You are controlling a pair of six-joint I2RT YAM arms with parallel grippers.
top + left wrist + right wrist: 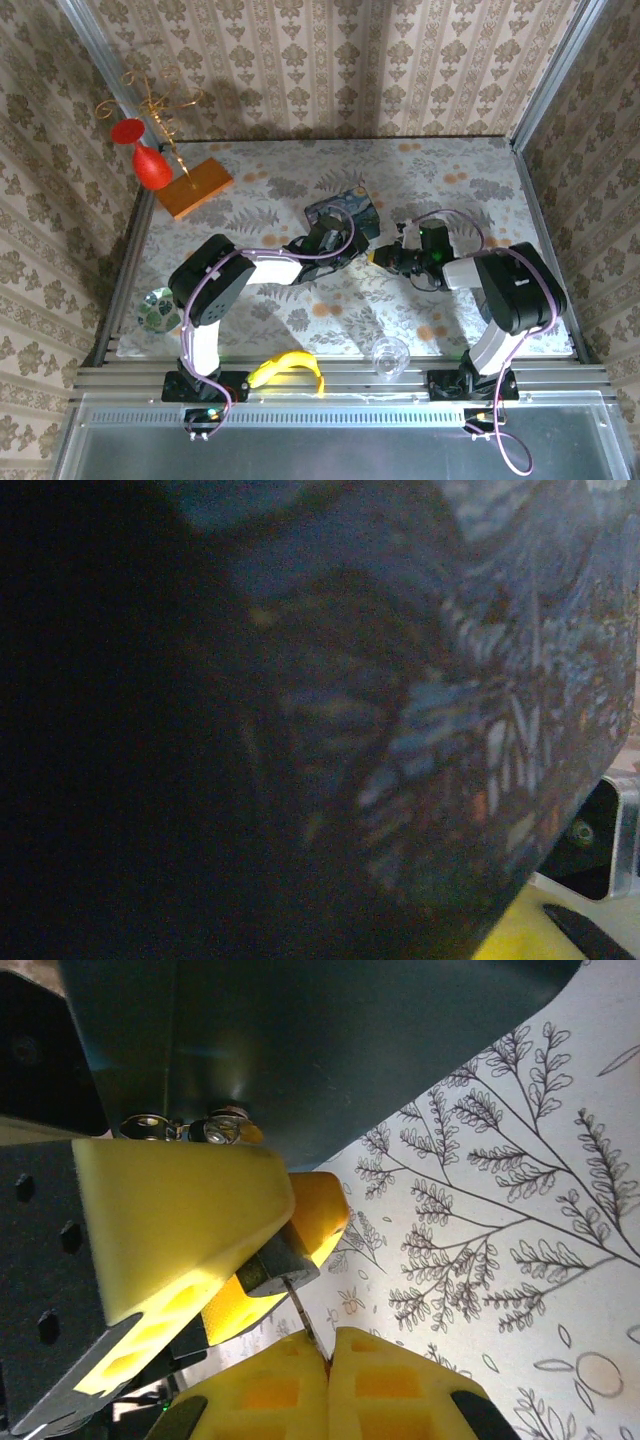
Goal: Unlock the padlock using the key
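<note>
1. Turning the key (pixel 303 1312) looks like the step in hand. The right gripper (pixel 328 1356) has its yellow pads pressed tight together on the key's head (hidden between them). The thin blade runs up into the padlock (pixel 270 1268).
2. The padlock sits just off the tin (pixel 350 1040), around the middle of the cloth (pixel 450 180). The left gripper (pixel 283 1243) seems clamped on its body, one pad on either side (the rear contact isn't clear, so that's my read).
3. To do it well I'd rotate the right wrist about the blade's own axis, with no sideways push. That blade is thin flat steel, and I'd guess it bends or slips between soft pads if it gets levered.
4. The left side should just brace hard so the body doesn't spin with the key.
5. The padlock is small, dull grey metal, blocky with square corners. Two shiny rounded silver bits (pixel 190 1126) sit above it by the tin's edge (shackle or hasp, can't tell).
6. The pads are chunky yellow foam-looking blocks with square cut-outs, probably grippy but squishy.
7. The tin is smooth blue painted metal with swirly artwork. The cloth is flat and pale, printed with fern sprigs.
</note>
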